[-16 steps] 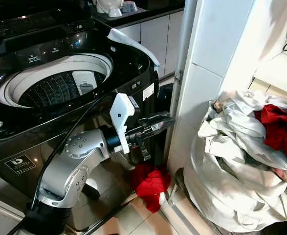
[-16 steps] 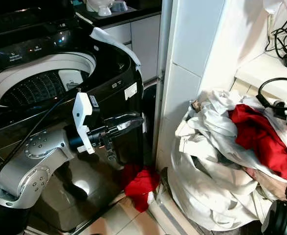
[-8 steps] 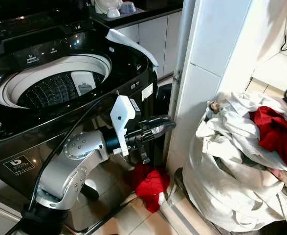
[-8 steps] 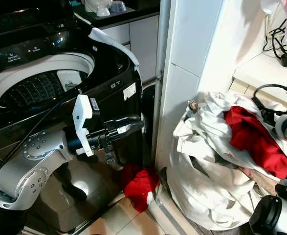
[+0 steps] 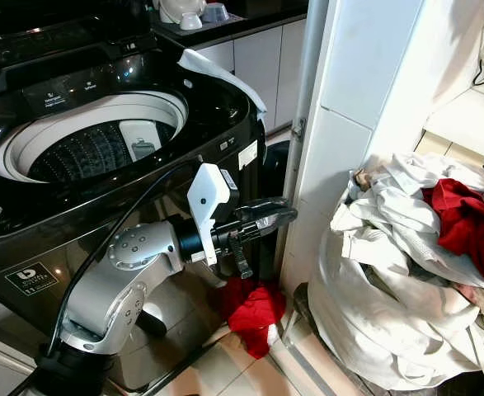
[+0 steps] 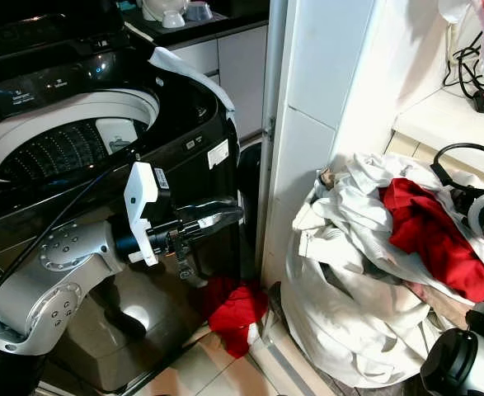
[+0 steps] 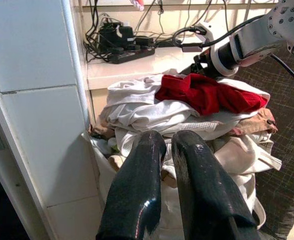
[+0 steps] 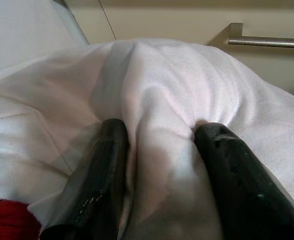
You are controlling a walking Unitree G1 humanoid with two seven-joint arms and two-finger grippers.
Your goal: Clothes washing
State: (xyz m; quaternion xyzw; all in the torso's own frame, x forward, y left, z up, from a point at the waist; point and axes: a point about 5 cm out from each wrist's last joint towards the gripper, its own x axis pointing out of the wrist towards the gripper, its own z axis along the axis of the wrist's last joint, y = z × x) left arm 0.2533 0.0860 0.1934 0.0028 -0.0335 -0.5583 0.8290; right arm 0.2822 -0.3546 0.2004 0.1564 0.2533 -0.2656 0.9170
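The silver, ball-jointed left arm reached forward across the glossy black front of the top-loading washing machine [image 5: 101, 247], and the left gripper [image 5: 276, 216] hung in the air beside the machine's front right corner, its two long, shiny black fingers [image 7: 136, 200] drawn close together with only a thin slit between them and nothing held. Under it, a crumpled red cloth [image 5: 254, 309] lay on the pale tiled floor [image 5: 233, 371] against the foot of the machine.

To the right, a soft, sagging white laundry bag [image 5: 373, 330] stood against the white tiled wall column [image 5: 349, 99], heaped over its brim with rumpled white garments [image 5: 390, 206]. A bright red garment [image 5: 464, 223] lay draped on top of the heap, towards its right side. The right gripper [image 8: 159, 150] pressed into the white fabric there; its matte black fingers [image 8: 101, 175] stood moderately apart, with a raised fold of smooth white knit [image 8: 157, 100] bulging up between them.

Farther back, the machine's lid stood open, showing the round white rim and the dark, ribbed, perforated drum [image 5: 89, 153]. A limp white cloth [image 5: 221, 74] hung over the machine's back right corner. Beyond it, pale bowls [image 5: 194, 12] sat on a dark worktop [image 5: 250, 23] above white cabinet doors.
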